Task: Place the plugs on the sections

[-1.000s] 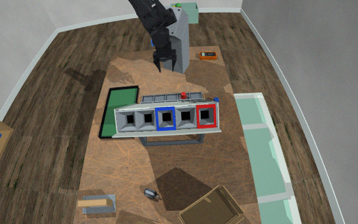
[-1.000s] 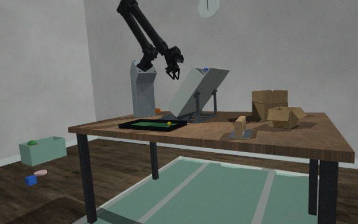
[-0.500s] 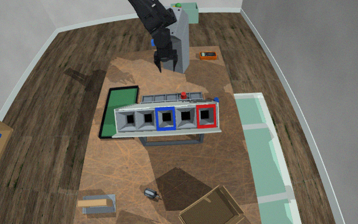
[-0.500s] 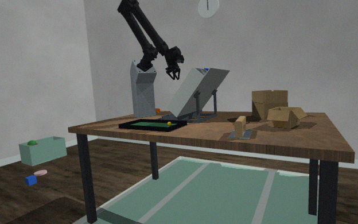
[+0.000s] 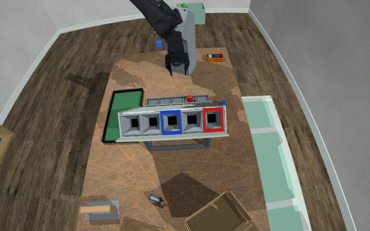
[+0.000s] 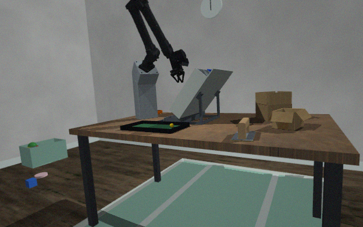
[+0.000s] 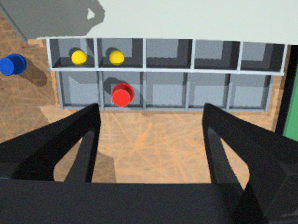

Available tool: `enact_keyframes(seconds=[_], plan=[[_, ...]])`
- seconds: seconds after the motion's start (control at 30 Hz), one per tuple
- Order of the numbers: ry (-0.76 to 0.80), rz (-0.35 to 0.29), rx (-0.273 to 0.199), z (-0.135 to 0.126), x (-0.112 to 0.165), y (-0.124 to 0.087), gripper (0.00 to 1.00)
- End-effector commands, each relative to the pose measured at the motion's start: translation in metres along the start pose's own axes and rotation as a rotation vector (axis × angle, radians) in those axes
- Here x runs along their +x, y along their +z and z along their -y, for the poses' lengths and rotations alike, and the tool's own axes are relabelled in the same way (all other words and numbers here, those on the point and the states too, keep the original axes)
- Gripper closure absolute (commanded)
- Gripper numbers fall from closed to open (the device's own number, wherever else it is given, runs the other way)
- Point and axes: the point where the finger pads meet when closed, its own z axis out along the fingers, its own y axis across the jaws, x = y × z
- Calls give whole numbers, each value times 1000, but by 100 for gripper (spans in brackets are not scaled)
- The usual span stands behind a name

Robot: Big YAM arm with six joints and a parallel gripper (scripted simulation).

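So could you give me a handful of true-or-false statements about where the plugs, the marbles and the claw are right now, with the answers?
1. The red plug stands on the front row of the sections. True.
2. The blue plug is also on that front row. False: it sits off to the side, outside the row.
3. Two yellow marbles lie in neighbouring back compartments. True.
4. The gripper is clamped on a marble. False: it is open and holds nothing.
5. The green tray holds no marble. False: one yellow marble lies in it.
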Motion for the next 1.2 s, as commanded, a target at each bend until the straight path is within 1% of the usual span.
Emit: enact_keyframes(seconds=[0.0,0.37,0.43,0.67,0.77,0.93,1.0,1.03,1.07,1.1,1.17], plan=[[33,12,-8,-13,-11,6,37],[27,-47,-10,-60,2,30,37],[27,-47,-10,-60,2,30,37],[24,-97,-11,-101,12,51,37],[5,-138,-6,-120,21,60,37],[3,-177,-7,-154,28,78,37],[3,-177,-7,-154,28,78,37],[21,-196,17,-150,30,88,37],[7,-195,-2,-166,31,86,37],[2,-201,-9,-175,32,88,37],[2,-216,-10,-188,35,94,37]])
